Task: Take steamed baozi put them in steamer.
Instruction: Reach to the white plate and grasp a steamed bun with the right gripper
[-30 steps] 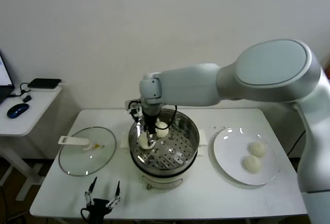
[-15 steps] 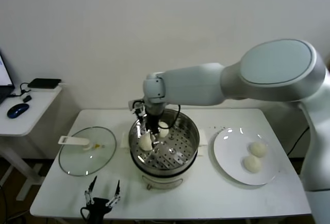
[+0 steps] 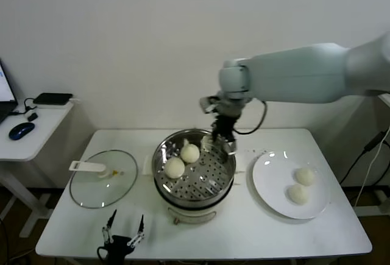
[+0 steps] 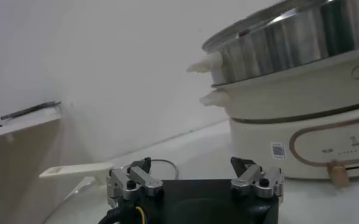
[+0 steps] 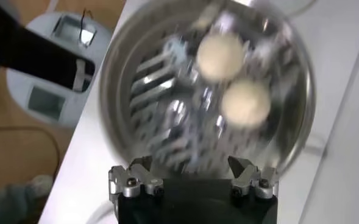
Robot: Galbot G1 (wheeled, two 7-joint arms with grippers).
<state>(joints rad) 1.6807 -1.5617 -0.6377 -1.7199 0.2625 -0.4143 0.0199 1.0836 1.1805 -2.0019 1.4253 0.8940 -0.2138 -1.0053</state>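
The steamer (image 3: 201, 183) stands mid-table with two steamed baozi (image 3: 175, 167) (image 3: 190, 153) on its perforated tray. Two more baozi (image 3: 304, 176) (image 3: 297, 194) lie on the white plate (image 3: 271, 173) to the right. My right gripper (image 3: 220, 141) hangs open and empty above the steamer's back right rim. In the right wrist view the open right gripper (image 5: 191, 168) looks down on the steamer (image 5: 115, 67) and its two baozi (image 5: 219, 56) (image 5: 245, 102). The left gripper (image 3: 122, 231) rests open at the table's front edge, with the steamer off to the right of its jaws (image 4: 194, 168).
A glass lid with a white handle (image 3: 100, 183) lies left of the steamer; its handle (image 4: 75, 171) shows in the left wrist view. A side table with a mouse (image 3: 21, 130) stands at far left. The wall runs close behind the table.
The right gripper opened and let go of a baozi in the steamer. It then rose and swung right, from the steamer's left side to its back right rim.
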